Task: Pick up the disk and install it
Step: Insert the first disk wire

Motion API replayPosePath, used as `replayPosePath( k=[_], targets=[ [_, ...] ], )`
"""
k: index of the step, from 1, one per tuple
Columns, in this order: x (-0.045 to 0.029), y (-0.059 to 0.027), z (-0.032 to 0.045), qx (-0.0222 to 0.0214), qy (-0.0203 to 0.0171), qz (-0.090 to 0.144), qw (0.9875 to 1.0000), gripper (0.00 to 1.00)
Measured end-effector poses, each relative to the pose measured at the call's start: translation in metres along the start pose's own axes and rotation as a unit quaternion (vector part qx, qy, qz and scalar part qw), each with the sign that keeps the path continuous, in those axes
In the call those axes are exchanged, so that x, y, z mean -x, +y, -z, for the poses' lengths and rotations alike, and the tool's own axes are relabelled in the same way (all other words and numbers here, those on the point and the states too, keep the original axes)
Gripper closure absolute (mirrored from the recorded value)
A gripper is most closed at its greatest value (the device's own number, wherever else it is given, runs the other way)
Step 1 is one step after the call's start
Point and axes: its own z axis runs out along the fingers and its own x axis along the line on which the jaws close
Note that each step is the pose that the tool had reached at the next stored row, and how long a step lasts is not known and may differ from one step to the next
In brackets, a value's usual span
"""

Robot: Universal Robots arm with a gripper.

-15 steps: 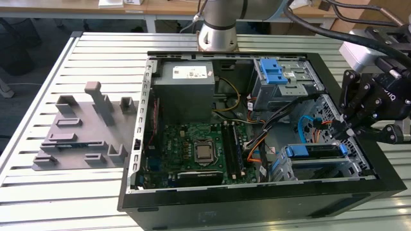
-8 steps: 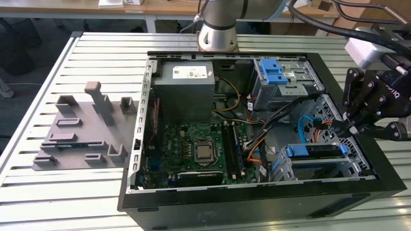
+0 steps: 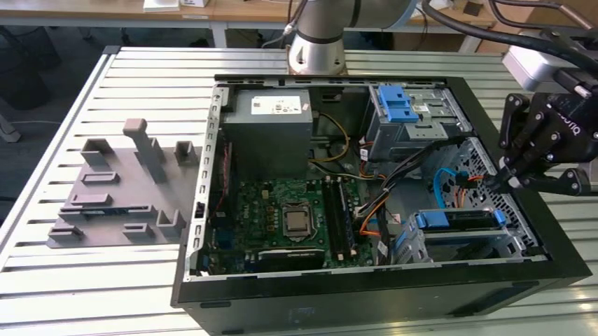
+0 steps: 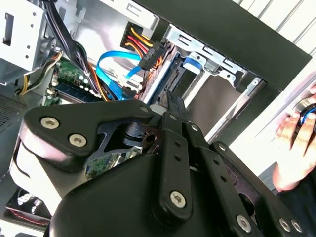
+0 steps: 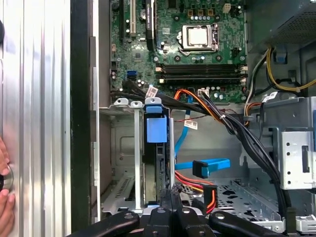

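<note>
fingers (image 5: 167, 198): closed together, empty. disk (image 5: 154, 163): seated in drive bay (image 5: 134, 148), edge just ahead of fingers; cables (image 5: 205, 168) alongside.

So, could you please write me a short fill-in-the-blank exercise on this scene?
1. The disk sits inside the computer ____.
2. Its rails are coloured ____.
3. The gripper hovers at the exterior view's ____ side.
4. The grey fixture lies on the slatted ____.
Missing words: case; blue; right; table.
</note>
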Motion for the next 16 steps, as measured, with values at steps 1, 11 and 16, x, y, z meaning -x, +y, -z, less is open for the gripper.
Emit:
replayPosePath(
  k=[1,11,16],
  targets=[
    [0.0008,-0.0004,0.0000,0.0002,0.0000,-0.001,1.0000,0.89],
    [0.0095,-0.0026,-0.0001,0.0009,0.0025,-0.001,1.0000,0.89],
    [0.0122,-0.0032,-0.0002,0.0022,0.0062,-0.002,1.0000,0.89]
  ],
)
